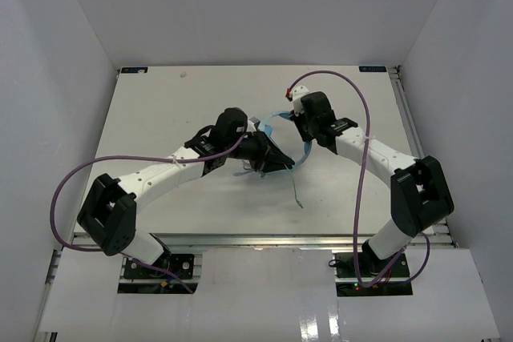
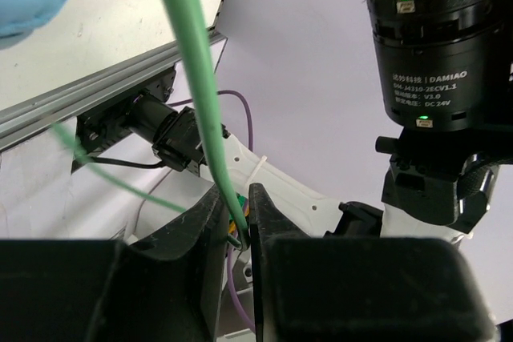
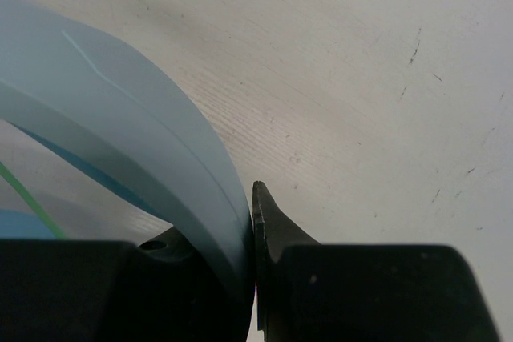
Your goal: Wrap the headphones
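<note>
Left pincer (image 2: 240, 198) narrow, pinching cable (image 2: 196, 78), which climbs steeply from my fingers toward the headband. Right pincer (image 3: 250, 198) clamped on headband (image 3: 160, 150), holding headphones (image 1: 276, 116) mid-worktop (image 1: 200, 94). Left arm sits just left of headband, nearer the cable; loose tail trails from headband toward my bases. Next wrap likely falls to left.

Light blue headphones (image 1: 276, 115) sit at mid-table, their thin pale green cable (image 2: 196, 70) trailing toward the near edge.
</note>
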`<state>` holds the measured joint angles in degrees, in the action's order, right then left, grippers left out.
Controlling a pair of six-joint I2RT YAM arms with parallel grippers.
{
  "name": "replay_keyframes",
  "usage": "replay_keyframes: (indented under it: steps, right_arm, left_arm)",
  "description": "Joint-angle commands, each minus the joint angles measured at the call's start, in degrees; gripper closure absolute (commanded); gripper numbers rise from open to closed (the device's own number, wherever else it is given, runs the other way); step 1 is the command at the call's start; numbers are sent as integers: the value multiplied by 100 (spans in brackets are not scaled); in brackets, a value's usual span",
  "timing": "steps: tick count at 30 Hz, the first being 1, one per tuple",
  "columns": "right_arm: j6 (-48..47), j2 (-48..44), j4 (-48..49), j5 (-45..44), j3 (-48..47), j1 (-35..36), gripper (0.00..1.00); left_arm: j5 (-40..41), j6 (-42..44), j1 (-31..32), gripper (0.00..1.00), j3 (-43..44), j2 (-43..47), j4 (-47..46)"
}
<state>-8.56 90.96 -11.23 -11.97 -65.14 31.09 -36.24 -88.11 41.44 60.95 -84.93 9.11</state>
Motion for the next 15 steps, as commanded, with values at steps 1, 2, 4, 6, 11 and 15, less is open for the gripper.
replay_keyframes:
  steps: [1, 2, 4, 6, 11, 15]
  right_arm:
    - [317, -64, 297, 37, -347, -42, 92]
    - [312, -70, 297, 37, -342, -43, 92]
    - [325, -70, 290, 58, -355, -63, 92]
    - [340, -64, 277, 86, -364, -91, 92]
    - [388, -87, 232, 176, -405, -139, 92]
    - [479, -65, 138, 350, -481, -176, 92]
  left_arm:
    - [122, 94, 159, 73, 129, 146, 186]
    - [135, 138, 172, 73, 170, 135, 227]
    - [156, 201, 193, 73, 150, 163, 353]
    - [163, 232, 192, 73, 82, 216, 404]
    - [222, 255, 232, 74, -164, 258, 432]
    - [359, 388, 326, 75, -141, 141, 450]
